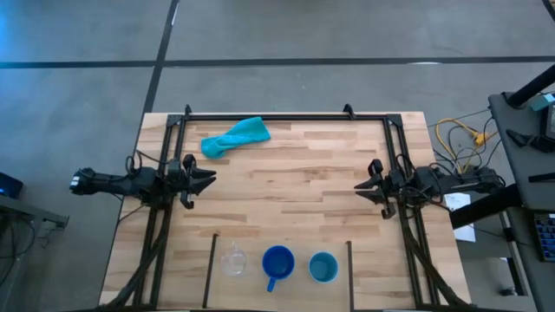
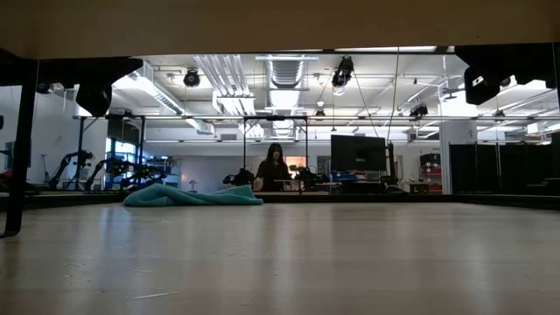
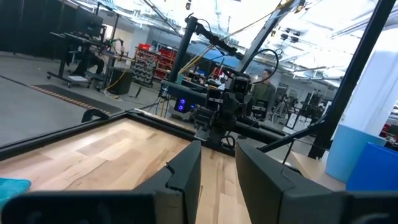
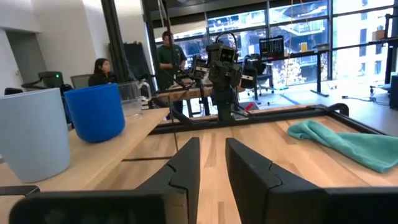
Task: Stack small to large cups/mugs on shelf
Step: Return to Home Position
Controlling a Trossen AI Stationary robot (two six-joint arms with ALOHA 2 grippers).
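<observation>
Three vessels stand upright in a row on the shelf (image 1: 251,243), the plank section between two short black rods at the table's near edge. They are the clear cup (image 1: 233,261), the dark blue mug (image 1: 277,262) with its handle toward the near edge, and the light blue cup (image 1: 323,267). The right wrist view shows the light blue cup (image 4: 34,134), the mug (image 4: 94,112) and the clear cup (image 4: 134,92). My left gripper (image 1: 208,179) (image 3: 217,180) hovers at the table's left side. My right gripper (image 1: 360,186) (image 4: 212,168) hovers at the right. Both point inward, slightly open and holding nothing.
A teal cloth (image 1: 236,137) (image 4: 348,143) lies crumpled near the far edge, left of centre. Long black rails (image 1: 286,116) frame the far, left and right sides of the table. Bare wood lies between the two grippers. People sit and stand in the room beyond.
</observation>
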